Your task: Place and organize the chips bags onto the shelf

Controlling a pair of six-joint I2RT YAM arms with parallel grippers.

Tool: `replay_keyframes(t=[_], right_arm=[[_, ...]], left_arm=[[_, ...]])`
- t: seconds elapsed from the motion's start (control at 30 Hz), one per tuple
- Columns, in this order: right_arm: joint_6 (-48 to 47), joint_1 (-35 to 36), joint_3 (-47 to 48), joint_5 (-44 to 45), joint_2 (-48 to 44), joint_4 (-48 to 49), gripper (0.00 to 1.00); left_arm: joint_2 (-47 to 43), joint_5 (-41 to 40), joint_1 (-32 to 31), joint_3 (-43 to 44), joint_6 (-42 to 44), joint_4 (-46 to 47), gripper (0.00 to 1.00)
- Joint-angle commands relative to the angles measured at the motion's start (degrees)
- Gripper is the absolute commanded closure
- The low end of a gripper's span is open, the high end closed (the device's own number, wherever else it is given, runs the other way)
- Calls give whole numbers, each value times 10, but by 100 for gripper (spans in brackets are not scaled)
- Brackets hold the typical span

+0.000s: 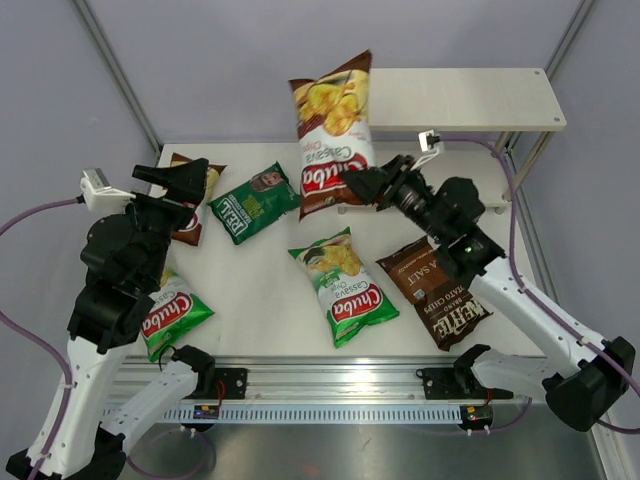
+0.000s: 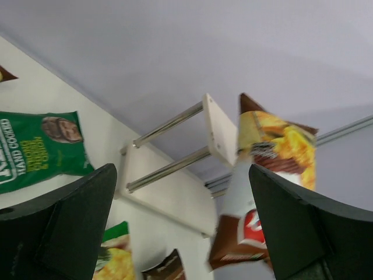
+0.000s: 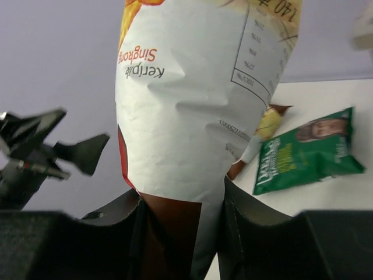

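1. Nearest the arm bases and farthest from the shelf (image 1: pixel 460 98), one light-green Chuba bag (image 1: pixel 178 315) lies partly under the left arm. The Kettle bag (image 1: pixel 437 290) lies flat in front of the shelf. The second light-green Chuba bag (image 1: pixel 345 287) lies between them with bare table on all sides.
2. Closer to the shelf and to its left, the REAL bag (image 1: pixel 255 203) lies flat. Farther left, a brown Chuba bag (image 1: pixel 192 225) lies partly under the left gripper (image 1: pixel 185 180), whose fingers are spread wide with nothing between them.
3. The right gripper (image 1: pixel 365 186) is clamped on the lower end of the other brown Chuba bag (image 1: pixel 335 125). It holds the bag upright in the air just left of the shelf's top board.
4. The shelf stands at the far right, with walls close behind and beside it.
5. Only the left wrist view shows the shelf's board (image 2: pixel 218 131) end-on, with the raised bag (image 2: pixel 271 169) just beside it. I cannot tell whether they touch.
6. The right wrist view shows the pinch itself, with the right gripper's (image 3: pixel 182 195) dark fingers on both sides of the bag (image 3: pixel 192 116).
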Motion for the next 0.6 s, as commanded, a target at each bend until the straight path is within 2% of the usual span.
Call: replay_keyframes(t=[0.0, 0.07, 0.1, 0.23, 0.57], right_arm=[[32, -97, 112, -24, -17, -95, 76], [62, -142, 164, -45, 3, -145, 77], [73, -192, 178, -84, 13, -148, 76], [132, -269, 256, -168, 105, -164, 76], [209, -291, 376, -236, 263, -164, 75]], left_arm=[[13, -8, 3, 19, 123, -57, 1], [15, 14, 3, 12, 151, -80, 1], [17, 23, 3, 10, 179, -87, 1], [38, 60, 3, 18, 231, -148, 1], [41, 111, 3, 46, 326, -241, 1]])
